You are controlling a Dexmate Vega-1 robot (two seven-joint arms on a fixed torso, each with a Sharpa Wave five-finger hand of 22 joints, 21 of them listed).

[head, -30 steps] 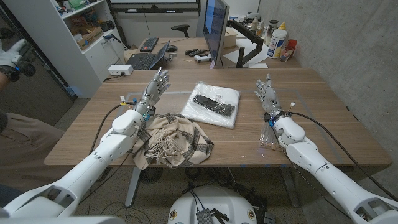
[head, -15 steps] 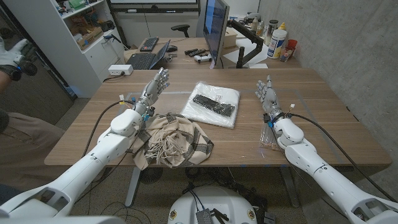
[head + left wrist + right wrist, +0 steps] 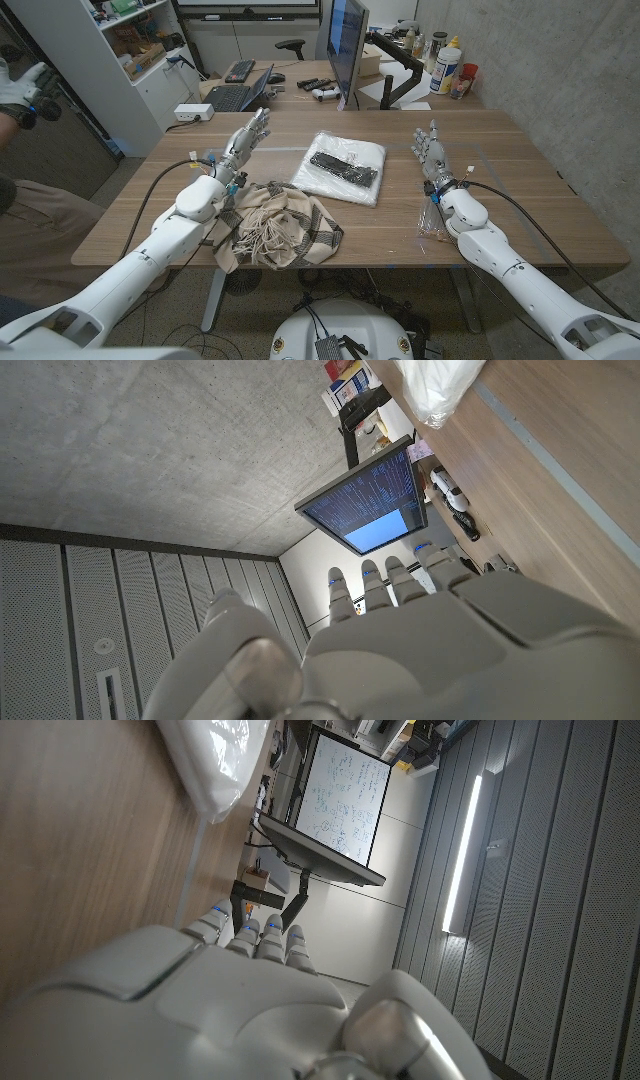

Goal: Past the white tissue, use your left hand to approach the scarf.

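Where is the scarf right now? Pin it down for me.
In the head view the scarf lies bunched at the table's near edge, left of centre, just in front of the white tissue and beside the left forearm.

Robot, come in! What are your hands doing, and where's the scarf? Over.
Left hand open, raised beyond the scarf. Right hand open, holding nothing. Scarf bunched at near table edge, untouched. White tissue behind it, black object on top.
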